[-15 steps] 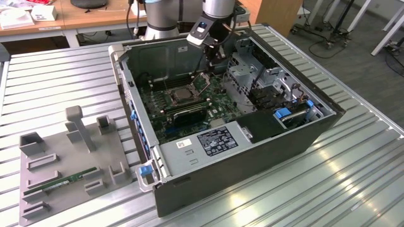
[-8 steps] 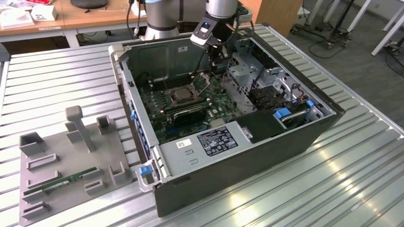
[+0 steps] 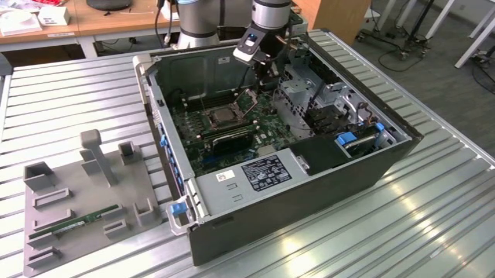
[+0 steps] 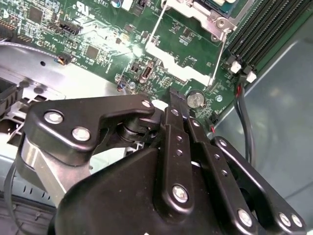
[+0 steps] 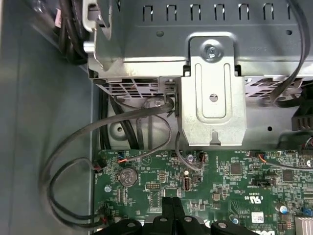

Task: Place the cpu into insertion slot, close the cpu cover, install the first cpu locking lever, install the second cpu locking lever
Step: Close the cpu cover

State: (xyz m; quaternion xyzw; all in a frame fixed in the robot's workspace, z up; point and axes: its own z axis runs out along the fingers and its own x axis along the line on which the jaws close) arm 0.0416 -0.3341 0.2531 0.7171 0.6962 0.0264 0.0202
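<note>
The hand (image 4: 177, 96) has its two black fingers pressed together with nothing between them, so it carries nothing. It hangs low inside the open case (image 3: 166, 75), over the green board (image 5: 234, 186). Its tips are just beside a coin cell (image 4: 195, 99) and near the edge of the cover (image 4: 171, 62), apart from it as far as I can judge.

The cover stands up off the socket (image 4: 208, 17), its silvery frame towards the hand. A thin wire lever (image 4: 152, 29) runs along each side of it, and both look unlatched. In the exterior view the cpu (image 3: 225, 118) appears to lie in the socket as a grey square, though I cannot tell whether it is fully seated. I judge the first step done; closing the cover and setting both levers are left.

On the table (image 3: 433, 191), at the exterior view's left, a grey fixture (image 3: 69, 191) holds a green memory stick (image 3: 77, 220).

As for writing, the power supply (image 3: 232, 202) bears a black label (image 3: 263, 172) with white print and a white sticker (image 3: 226, 175) beside it. The board carries white printed marks. I quote none of it.
</note>
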